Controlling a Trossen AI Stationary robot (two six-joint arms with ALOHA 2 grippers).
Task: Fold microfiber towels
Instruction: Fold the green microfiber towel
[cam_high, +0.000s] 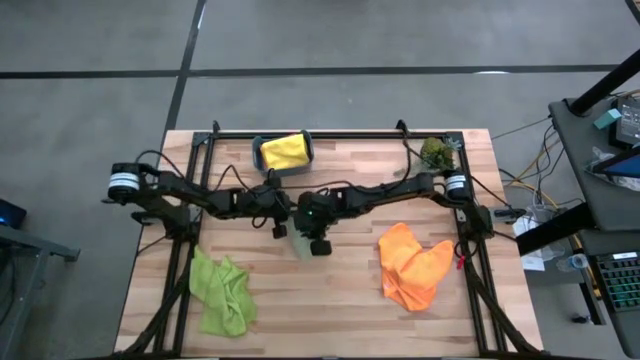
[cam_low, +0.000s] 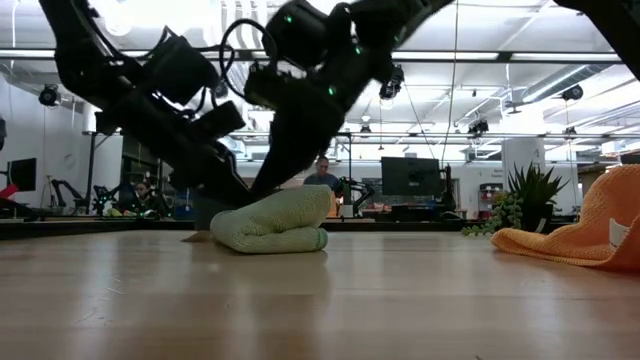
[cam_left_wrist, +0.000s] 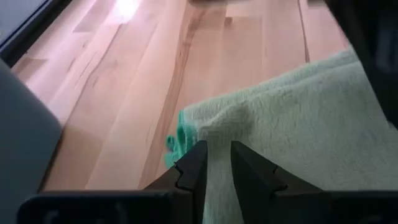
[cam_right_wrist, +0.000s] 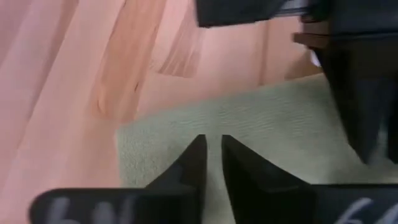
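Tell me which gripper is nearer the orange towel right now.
Right. The right gripper is at the table's middle over the sage towel, on the side facing the orange towel. The left gripper sits just beyond it, farther away.

Bright even overhead light, ceiling lamp glare in low view, wrist views soft w/ blurred tool fingers

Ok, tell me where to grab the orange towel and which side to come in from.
Probably best at the loose corner of the orange towel that points toward the table's right edge. The towel lies crumpled and bunched, and that corner sticks out flat from the heap. Come from straight above with the right end effector, which is the nearer arm's, now over the sage green towel.
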